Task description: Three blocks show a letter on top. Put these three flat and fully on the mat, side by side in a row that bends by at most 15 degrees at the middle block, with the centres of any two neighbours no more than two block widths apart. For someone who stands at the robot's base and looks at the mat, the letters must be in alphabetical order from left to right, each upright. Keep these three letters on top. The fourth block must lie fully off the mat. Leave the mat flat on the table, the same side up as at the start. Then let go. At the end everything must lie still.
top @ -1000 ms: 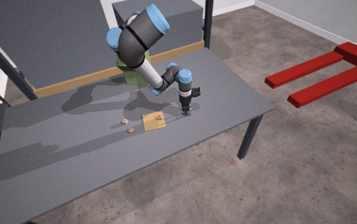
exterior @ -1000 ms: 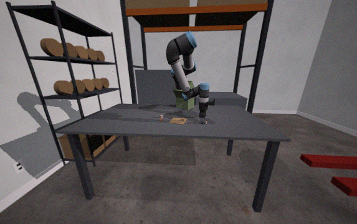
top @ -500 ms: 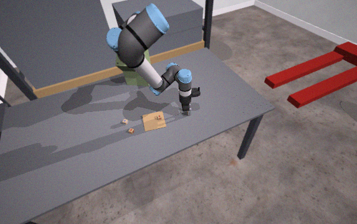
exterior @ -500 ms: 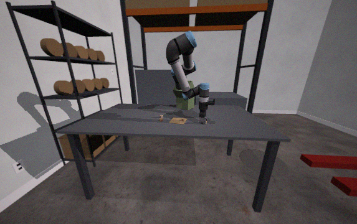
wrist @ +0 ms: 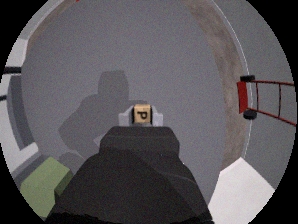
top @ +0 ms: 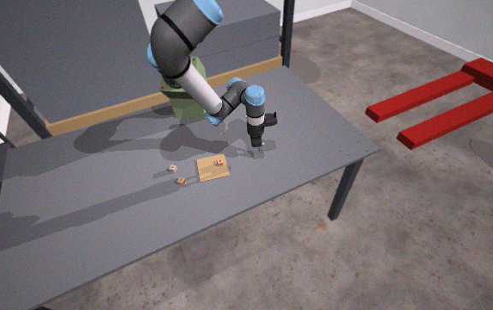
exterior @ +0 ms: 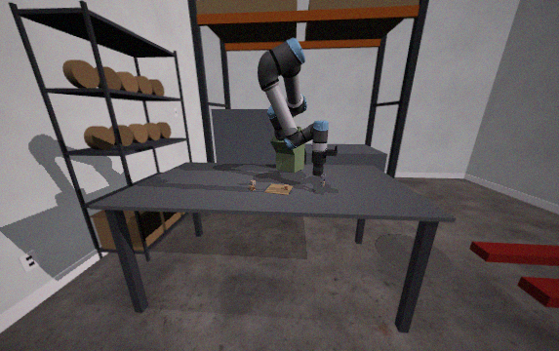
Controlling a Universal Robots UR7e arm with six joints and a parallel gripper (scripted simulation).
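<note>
My gripper [top: 261, 148] [exterior: 323, 181] [wrist: 142, 111] is shut on a light wooden block [wrist: 142, 108] with a dark letter, seemingly P, on top. It holds the block low above the table, right of the mat in the top and exterior views. The tan mat [top: 205, 174] [exterior: 273, 190] lies on the table. A block [top: 219, 162] [exterior: 286, 187] with a red mark sits on it. Left of the mat, off it, lie a block [top: 173, 168] with a bluish mark and a block [top: 181, 181] with a reddish top. Their letters are too small to read.
The grey table [top: 113, 232] [exterior: 201, 202] carries the arm's green base [top: 187, 105] [exterior: 290, 160] at its back. The arm's shadows fall across the table. Shelving [exterior: 108, 93] stands at the left in the exterior view, and red forks [top: 457, 118] lie beyond the table's right edge.
</note>
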